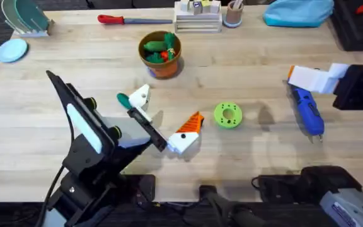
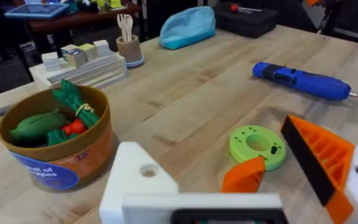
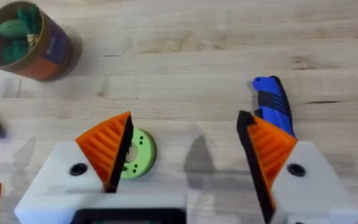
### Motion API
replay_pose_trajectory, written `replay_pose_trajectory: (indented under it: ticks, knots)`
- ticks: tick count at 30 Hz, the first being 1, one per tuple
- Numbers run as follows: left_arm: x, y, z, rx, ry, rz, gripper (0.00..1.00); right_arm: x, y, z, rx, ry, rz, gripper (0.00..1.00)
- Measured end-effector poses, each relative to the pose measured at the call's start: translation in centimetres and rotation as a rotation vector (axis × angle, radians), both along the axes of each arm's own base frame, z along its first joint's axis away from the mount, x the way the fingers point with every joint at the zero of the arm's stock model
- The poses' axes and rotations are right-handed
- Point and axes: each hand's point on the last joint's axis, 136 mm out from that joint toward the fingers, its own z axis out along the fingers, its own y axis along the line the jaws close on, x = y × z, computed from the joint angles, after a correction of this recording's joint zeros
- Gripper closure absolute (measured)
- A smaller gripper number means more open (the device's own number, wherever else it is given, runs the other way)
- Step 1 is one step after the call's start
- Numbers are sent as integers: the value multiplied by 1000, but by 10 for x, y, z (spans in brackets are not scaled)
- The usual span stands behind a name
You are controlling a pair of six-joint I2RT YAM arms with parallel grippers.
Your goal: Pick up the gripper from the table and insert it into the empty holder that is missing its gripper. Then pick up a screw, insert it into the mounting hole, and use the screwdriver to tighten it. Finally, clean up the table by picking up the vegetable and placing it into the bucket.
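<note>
We see the right end effector (image 3: 182, 155) spread above the screwdriver (image 1: 307, 110), at 3 o'clock on the worktop (image 1: 244, 57); misalignment could perhaps roll it away. Left end effector (image 1: 184, 133): apparently spread.

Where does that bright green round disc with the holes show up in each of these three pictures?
Overhead: the bright green round disc with holes lies mid-table, right of centre.
Left wrist: the disc lies on the wood beyond an orange ribbed pad.
Right wrist: the disc peeks out behind an orange ribbed pad.
Shared landmark: the blue pen-shaped power screwdriver, lying on the table apart from the disc.
</note>
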Motion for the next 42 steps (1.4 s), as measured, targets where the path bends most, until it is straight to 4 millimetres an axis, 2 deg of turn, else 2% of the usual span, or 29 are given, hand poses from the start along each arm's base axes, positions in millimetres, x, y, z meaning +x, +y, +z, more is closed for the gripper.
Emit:
replay_pose_trajectory:
  ticks: [20,27,31,36,38,42]
  knots:
    - [0,0,0,0,0,3,8,0,0,0,2,0,-1,10]
    - [1,1,0,0,0,5,7,0,5,1,78,7,-29,10]
    - [1,1,0,0,0,5,7,2,23,3,151,19,47,9]
    - [1,1,0,0,0,5,7,-13,48,-26,159,216,163,10]
    - [0,0,0,0,0,2,8,-17,57,-31,142,268,204,8]
    - [-2,-2,0,-19,19,-15,8,-21,77,-27,119,277,307,7]
